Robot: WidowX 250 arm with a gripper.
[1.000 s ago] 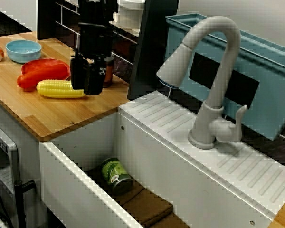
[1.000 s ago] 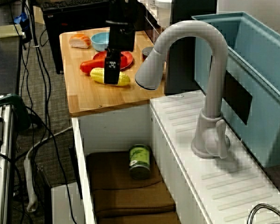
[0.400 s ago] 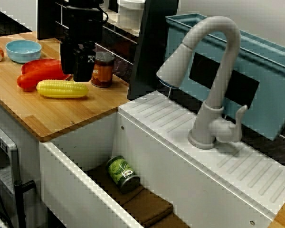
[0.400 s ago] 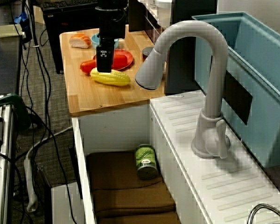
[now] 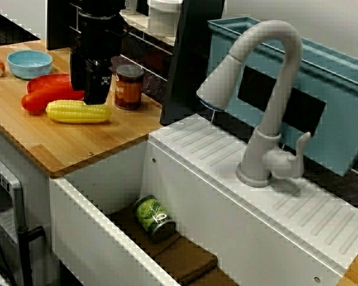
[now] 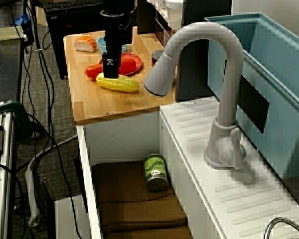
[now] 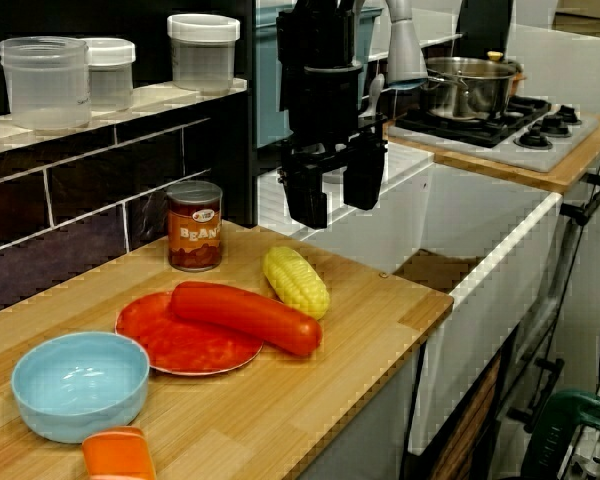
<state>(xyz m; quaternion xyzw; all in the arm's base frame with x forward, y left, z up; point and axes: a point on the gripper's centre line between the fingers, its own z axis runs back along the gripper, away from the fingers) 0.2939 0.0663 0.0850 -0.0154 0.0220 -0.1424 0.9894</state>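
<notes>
Hand (image 7: pixel 335 190) hangs open and empty above the corn cob (image 7: pixel 296 282), lying on the surface (image 7: pixel 380 300) just beside the red sausage (image 7: pixel 245 315); come down off-centre and those fingers (image 7: pixel 306 205) could, I reckon, roll the round cob toward the edge.

gripper (image 7: pixel 335 195): black, matt, hard plastic look | just under it, yellow corn cob (image 7: pixel 296 281): bumpy, faintly glossy plastic | beside that, long red sausage-shaped toy (image 7: pixel 245 315): smooth, shiny | beneath the gripper, light wooden counter (image 7: pixel 365 325): matt, fine grain | beside the gripper, brown-labelled tin can (image 7: pixel 195 228): metal rims, glossy paper label
</notes>
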